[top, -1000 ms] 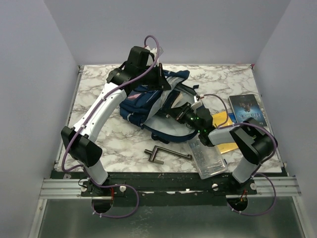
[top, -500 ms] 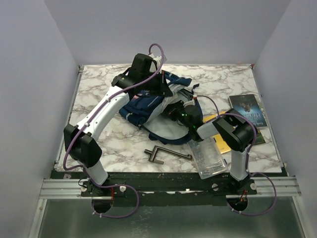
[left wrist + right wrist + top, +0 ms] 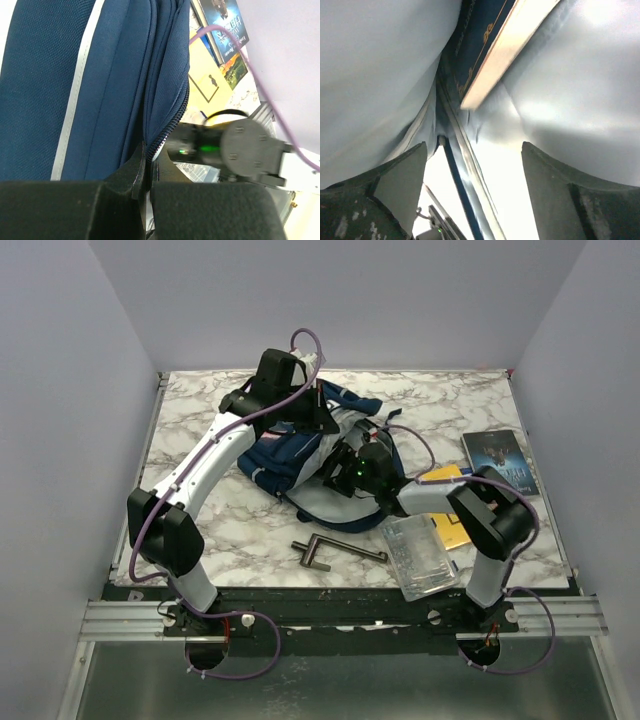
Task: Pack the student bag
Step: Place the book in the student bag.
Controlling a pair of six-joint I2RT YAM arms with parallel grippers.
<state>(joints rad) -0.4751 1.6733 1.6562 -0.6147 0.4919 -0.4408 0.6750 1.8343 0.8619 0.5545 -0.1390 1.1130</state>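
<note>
- The marble table (image 3: pixel 450 405) carries everything, and the two arm bases stand at its near edge.
- The student bag (image 3: pixel 285 455) lies in the middle of the table, a little toward the back. It is navy blue with a light grey stripe, seen close in the left wrist view (image 3: pixel 45 75). Its open mouth faces the right side.
- The left arm (image 3: pixel 215 445) reaches over the bag from the left. The left gripper (image 3: pixel 145 175) is at the bag's upper edge, and its jaws are pressed together on the fabric beside the zipper, so they pinch this edge and hold it up.
- The right arm (image 3: pixel 480 515) bends in from the right, and its wrist goes into the mouth of the bag. The right gripper (image 3: pixel 474 150) is inside, surrounded by pale grey lining. Its jaws are spread wide apart, with nothing between them.
- A blue book (image 3: pixel 487 47) with gold ornament and pale page edges is inside the bag, ahead of the right gripper and not touching its fingers (image 3: pixel 395 185).
- A dark book (image 3: pixel 500 460) lies flat near the right edge of the table, well apart from the bag.
- A clear plastic case (image 3: pixel 418 558) lies near the front edge, just beside the right arm.
- A yellow flat item (image 3: pixel 447 480) lies between the dark book and the case, partly under the right arm.
- A dark metal tool (image 3: pixel 335 550) lies in front of the bag, apart from it.
</note>
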